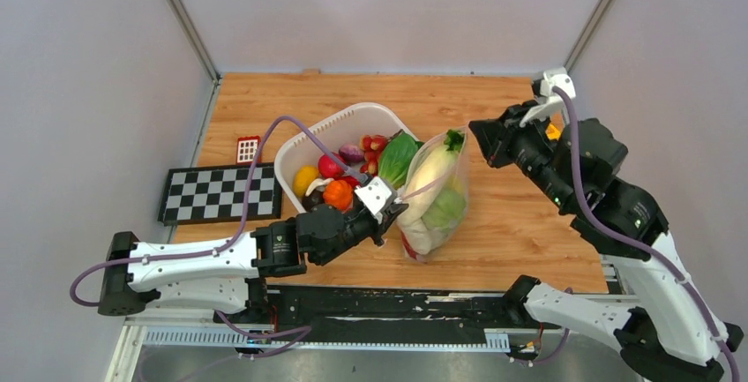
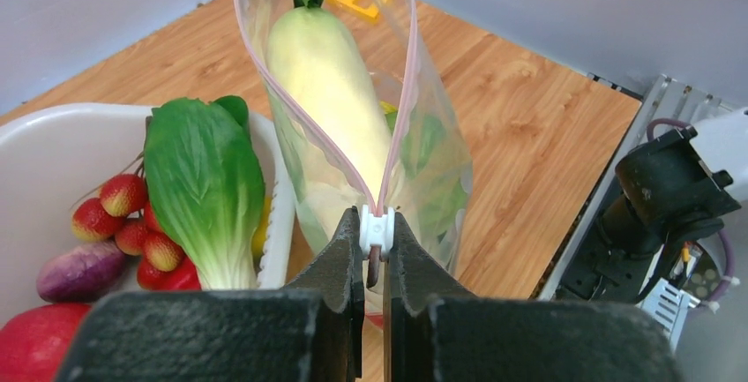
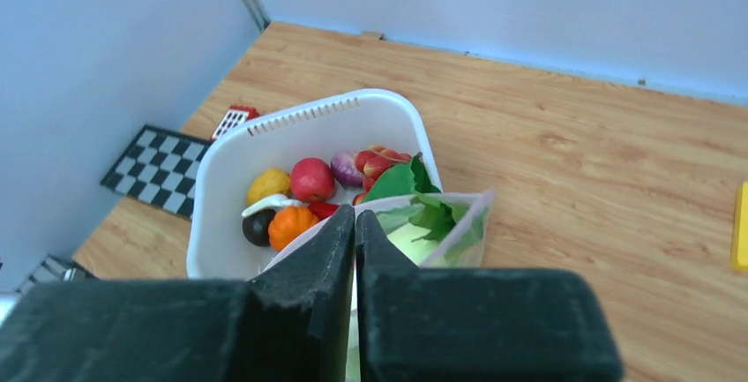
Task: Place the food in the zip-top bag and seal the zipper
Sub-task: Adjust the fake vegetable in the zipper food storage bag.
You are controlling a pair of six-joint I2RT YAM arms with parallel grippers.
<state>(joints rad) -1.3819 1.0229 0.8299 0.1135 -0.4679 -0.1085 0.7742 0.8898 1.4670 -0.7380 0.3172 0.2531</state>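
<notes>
The zip-top bag (image 1: 441,210) is held upright over the wooden table beside the white tub (image 1: 331,126), its mouth gaping. Inside it show a long white radish (image 2: 326,82) and green leafy pieces (image 3: 432,216). My left gripper (image 2: 377,236) is shut on the white slider at the near end of the pink zipper (image 2: 401,91), whose two strips spread apart beyond it. The tub holds more food: a green leafy piece (image 2: 203,179), red pieces (image 2: 123,195), a purple piece (image 2: 79,269) and an orange pumpkin (image 3: 291,223). My right gripper (image 1: 479,139) hangs above the bag's far end, shut, holding nothing.
A checkerboard mat (image 1: 220,192) and a small red grid piece (image 1: 248,148) lie left of the tub. A yellow block (image 3: 739,223) sits on the wood at the far right. Grey walls enclose three sides. The arms' black base rail (image 1: 397,307) runs along the near edge.
</notes>
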